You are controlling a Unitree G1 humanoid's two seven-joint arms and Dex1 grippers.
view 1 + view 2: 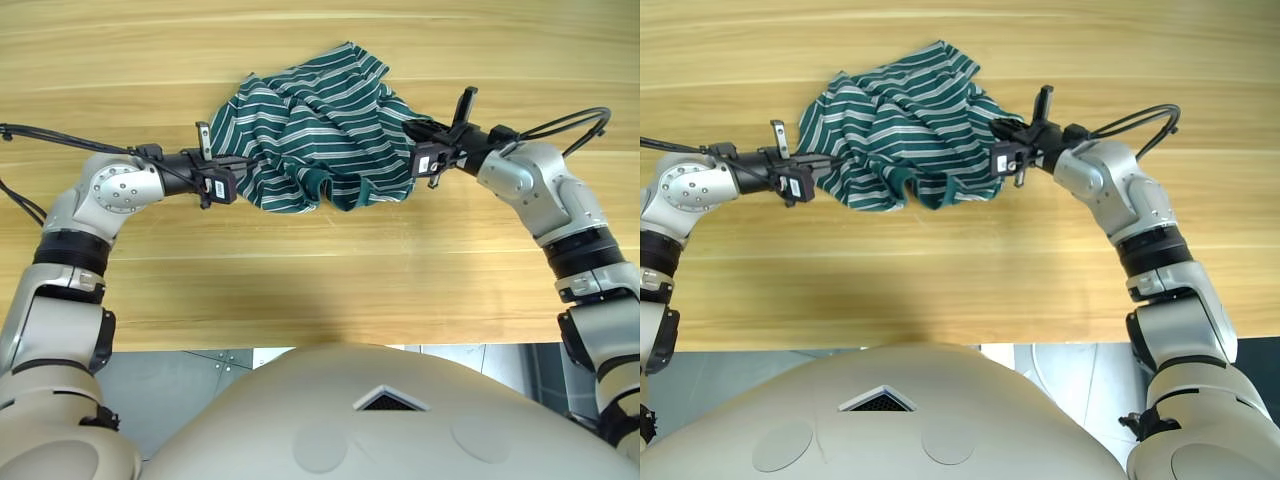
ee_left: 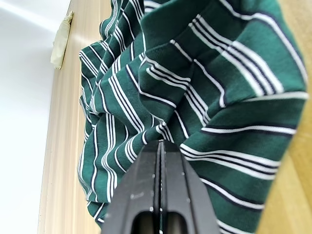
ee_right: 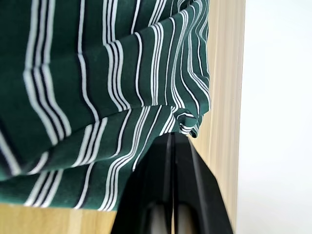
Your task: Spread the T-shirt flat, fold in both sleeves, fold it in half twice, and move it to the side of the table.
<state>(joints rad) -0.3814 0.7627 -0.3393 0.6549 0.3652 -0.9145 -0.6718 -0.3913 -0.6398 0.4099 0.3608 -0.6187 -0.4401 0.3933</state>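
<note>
A pale wooden table [image 1: 320,290] is seen from above, its boards running from 9 o'clock to 3 o'clock across the head views. On it, toward 12 o'clock from the table's middle, the T-shirt [image 1: 310,130] is shown crumpled in a rumpled heap of dark green cloth crossed by thin white stripes, not yet spread flat. Its folds are drawn out sideways between the two arms, and a loose dark-green edge is left sagging at the heap's 6 o'clock side. At about 8 o'clock of the heap, the left gripper [image 1: 247,163] is seen with its fingers pressed together, a fold of the striped cloth pinched at their tips. At 3 o'clock of the heap, the right gripper [image 1: 406,126] is likewise seen closed, the shirt's striped hem caught at its fingertips. Both grippers are held low, just above the tabletop.
</note>
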